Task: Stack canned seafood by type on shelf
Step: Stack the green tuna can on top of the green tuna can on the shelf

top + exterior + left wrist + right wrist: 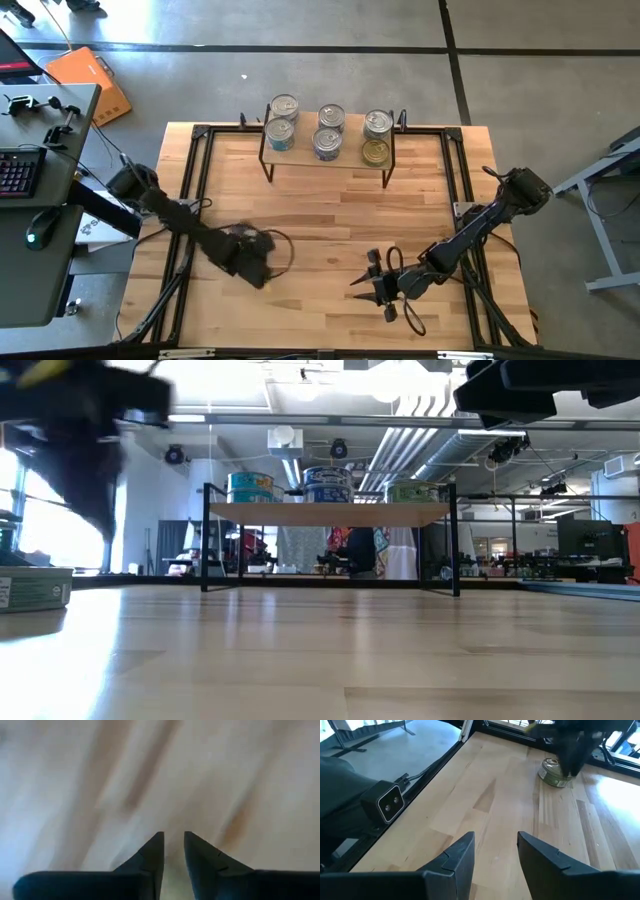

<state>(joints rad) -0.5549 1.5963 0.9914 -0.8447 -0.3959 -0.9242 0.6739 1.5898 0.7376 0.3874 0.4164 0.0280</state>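
Note:
The shelf (327,158) stands at the table's far edge and carries six tins (327,143) in three pairs. In the low view the tins (328,484) stand in a row on its board (330,513). One more tin (554,772) sits on the tabletop, also seen at the low view's left edge (35,590). My left gripper (255,262) hovers just above and beside that tin and hides it in the high view. Its fingers (173,850) are open by only a narrow gap and hold nothing. My right gripper (372,287) is open over the near right of the table (495,847).
A black metal frame (195,180) runs around the tabletop, with a small camera box (387,802) on its rail. Bare wood lies between the shelf and both grippers. A desk with a keyboard (15,170) stands off the table's left side.

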